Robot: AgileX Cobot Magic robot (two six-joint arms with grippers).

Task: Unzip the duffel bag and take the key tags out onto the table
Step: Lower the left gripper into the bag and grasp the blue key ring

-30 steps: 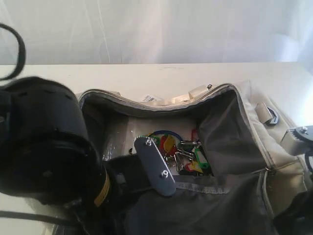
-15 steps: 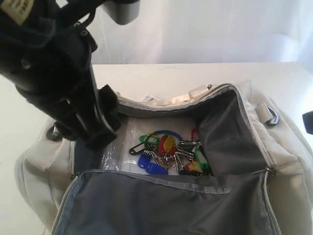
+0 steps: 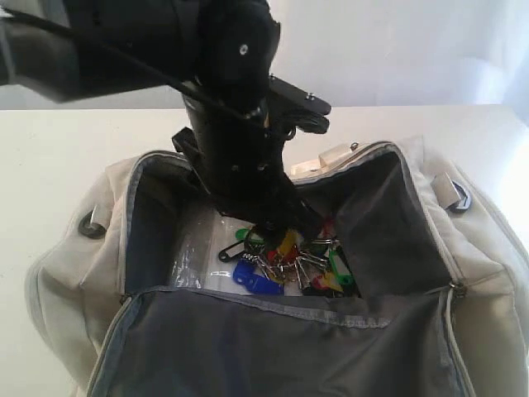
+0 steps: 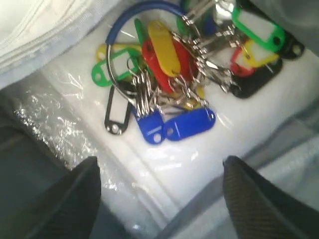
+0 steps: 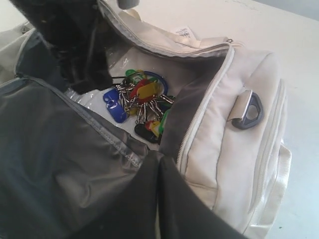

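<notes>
1. Firstly, the exterior view: the bag (image 3: 74,265) lies on the white desk (image 3: 50,157) with its top zipper undone and its mouth wide, so the dark lining shows.
2. The key tags (image 3: 285,260) lie inside, on the bottom of the bag, on clear plastic (image 3: 194,265).
3. The black left arm (image 3: 231,124) comes down from above into the mouth, and the left end effector (image 3: 288,225) hangs just over the tags. From this side I cannot tell how wide it is. The right end effector is not seen here.
4. Next, the left wrist view: the two dark fingers (image 4: 75,199) of the left end effector (image 4: 160,164) stand wide apart and hold nothing. The tags (image 4: 164,84) lie between and beyond them, not touched: blue, yellow, red, green and black, on a blue ring (image 4: 134,15).
5. Lastly, the right wrist view: the right end effector (image 5: 159,159) has its fingers pressed together with nothing visible between them, above the near edge of the bag (image 5: 234,164). The tags (image 5: 142,107) are inside, and a black D-ring (image 5: 247,112) sits on the outer side.
</notes>
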